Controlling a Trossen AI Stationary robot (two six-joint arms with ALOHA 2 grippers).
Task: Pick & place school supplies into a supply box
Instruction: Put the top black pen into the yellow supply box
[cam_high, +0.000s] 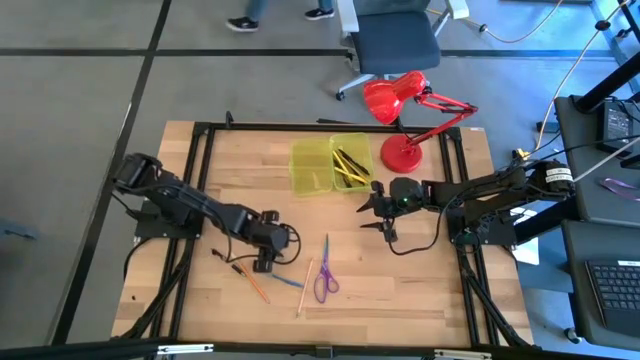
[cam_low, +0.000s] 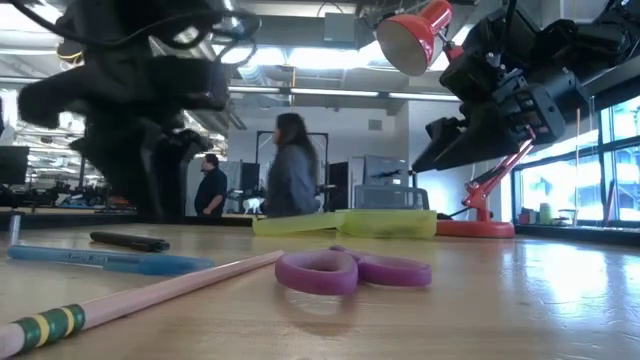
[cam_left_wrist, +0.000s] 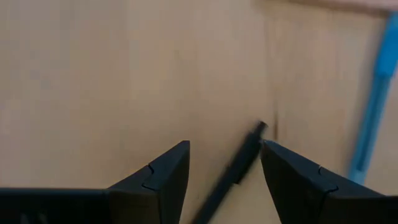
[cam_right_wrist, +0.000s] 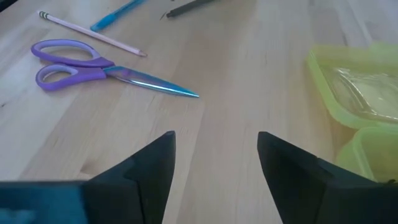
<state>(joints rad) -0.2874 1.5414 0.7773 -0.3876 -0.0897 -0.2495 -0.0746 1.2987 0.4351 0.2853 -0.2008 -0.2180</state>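
Observation:
The yellow-green supply box (cam_high: 328, 165) lies open at the table's far middle, with several pens (cam_high: 349, 166) in its right half. Purple scissors (cam_high: 324, 277), a pink pencil (cam_high: 303, 288), a blue pen (cam_high: 286, 281), an orange pencil (cam_high: 256, 286) and a black pen (cam_high: 226, 259) lie flat on the wood. My left gripper (cam_left_wrist: 224, 149) is open low over the table, one finger on each side of the black pen (cam_left_wrist: 231, 177) without touching it. My right gripper (cam_right_wrist: 216, 140) is open above bare wood, near the box (cam_right_wrist: 354, 87).
A red desk lamp (cam_high: 402, 120) stands just right of the box, with its base at the far edge. Bare wood lies between the scissors (cam_right_wrist: 87, 62) and the box. People stand in the room beyond the table (cam_low: 290, 165).

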